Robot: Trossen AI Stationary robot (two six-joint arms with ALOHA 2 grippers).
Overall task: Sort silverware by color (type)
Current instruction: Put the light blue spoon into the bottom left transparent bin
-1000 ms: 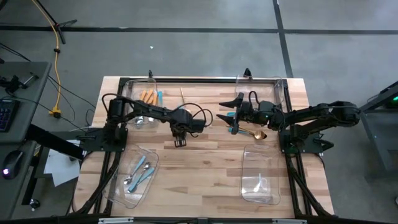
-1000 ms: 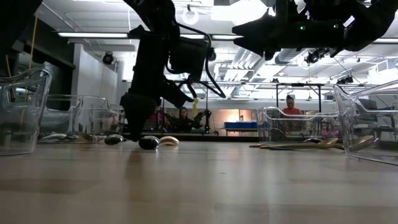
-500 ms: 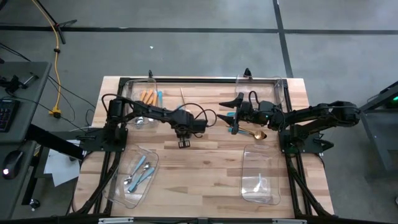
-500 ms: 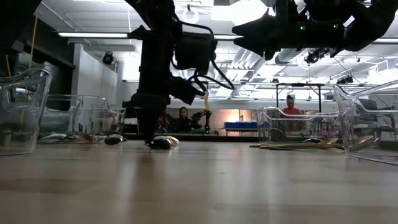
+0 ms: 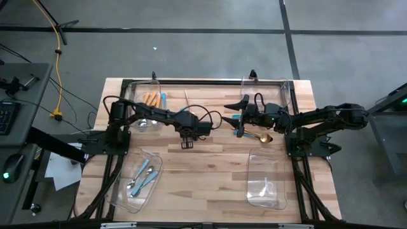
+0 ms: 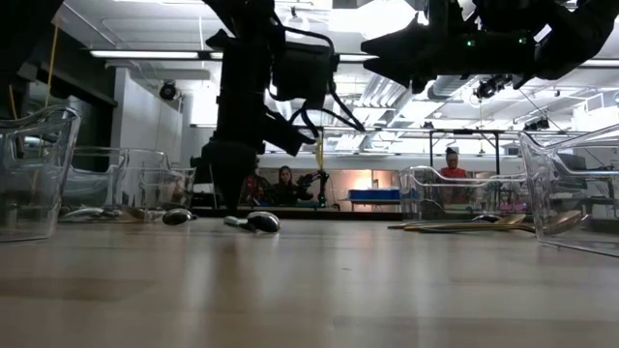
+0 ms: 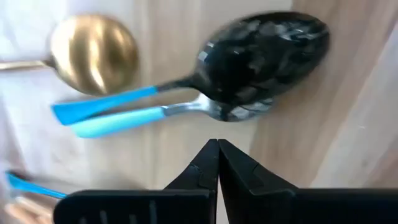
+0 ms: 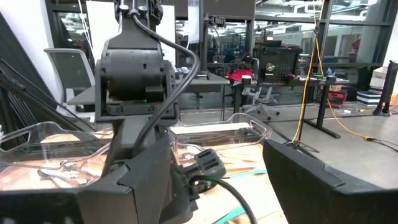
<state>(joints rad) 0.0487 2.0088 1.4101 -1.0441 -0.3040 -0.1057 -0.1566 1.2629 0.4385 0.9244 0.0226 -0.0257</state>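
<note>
In the left wrist view a teal-handled black spoon (image 7: 261, 56) lies on the wood across a light-blue-handled silver spoon (image 7: 236, 111). A gold spoon (image 7: 93, 53) lies beside them. My left gripper (image 7: 217, 148) is shut, and its tips are just short of these spoons. It stands mid-table (image 5: 186, 143) and points steeply down. In the low view the black spoon (image 6: 253, 221) rests on the table to the right of that gripper (image 6: 227, 188). My right gripper (image 5: 234, 119) hovers open and level just right of mid-table, with nothing between its fingers.
Clear bins stand at the corners: far left (image 5: 137, 95) with orange-handled pieces (image 5: 151, 98), near left (image 5: 121, 191) with light-blue-handled pieces (image 5: 143, 175), near right (image 5: 251, 162) and far right (image 5: 286, 89). A gold spoon (image 5: 262, 137) lies under my right arm. Bare wood lies mid-table near the front.
My shut left gripper came down to the table, moved toward the table's right edge against the black spoon, then rose a little. The black spoon has slid right along the table and now lies next to the gold spoon.
</note>
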